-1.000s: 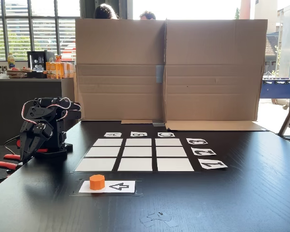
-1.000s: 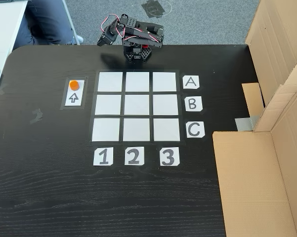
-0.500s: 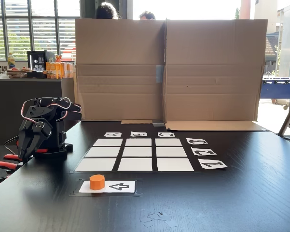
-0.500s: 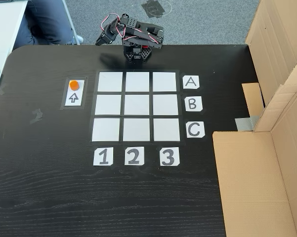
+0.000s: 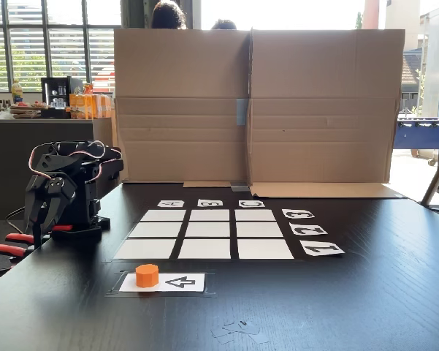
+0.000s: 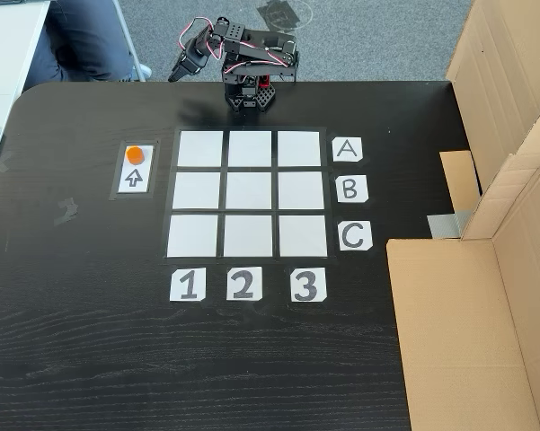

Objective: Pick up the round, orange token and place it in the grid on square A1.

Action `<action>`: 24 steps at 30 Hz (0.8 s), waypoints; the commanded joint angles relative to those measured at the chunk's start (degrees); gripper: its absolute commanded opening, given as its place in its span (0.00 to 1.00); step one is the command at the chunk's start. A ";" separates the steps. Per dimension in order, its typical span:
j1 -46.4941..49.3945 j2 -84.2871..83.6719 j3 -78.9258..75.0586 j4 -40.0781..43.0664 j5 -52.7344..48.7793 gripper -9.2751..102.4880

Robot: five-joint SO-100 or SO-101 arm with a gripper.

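Nothing of the task is done yet. The small bright orange round plastic token [image 6: 137, 153] sits on the white paper arrow card [image 6: 135, 177], at 9 o'clock of the 3x3 white paper grid [image 6: 248, 193] in the top-down fixed view. Square A1 [image 6: 200, 149], the corner cell nearest the card, lies bare. The black two-finger gripper [image 5: 39, 228] hangs near the arm's base [image 6: 247, 92], well apart from the token, holding nothing; its jaws are partly open and still opening. Reach, grasp, carry and placement all remain
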 commanded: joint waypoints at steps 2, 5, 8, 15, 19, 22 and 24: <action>-0.18 -11.34 -13.18 3.78 0.70 0.23; 0.00 -19.51 -22.76 8.26 0.97 0.26; -0.35 -27.25 -32.61 13.71 0.97 0.27; -3.43 -41.66 -53.88 25.84 1.23 0.32; -7.12 -47.81 -61.70 26.19 5.10 0.33; -10.46 -52.21 -66.18 26.19 7.65 0.34; -12.83 -55.02 -68.03 26.19 8.35 0.34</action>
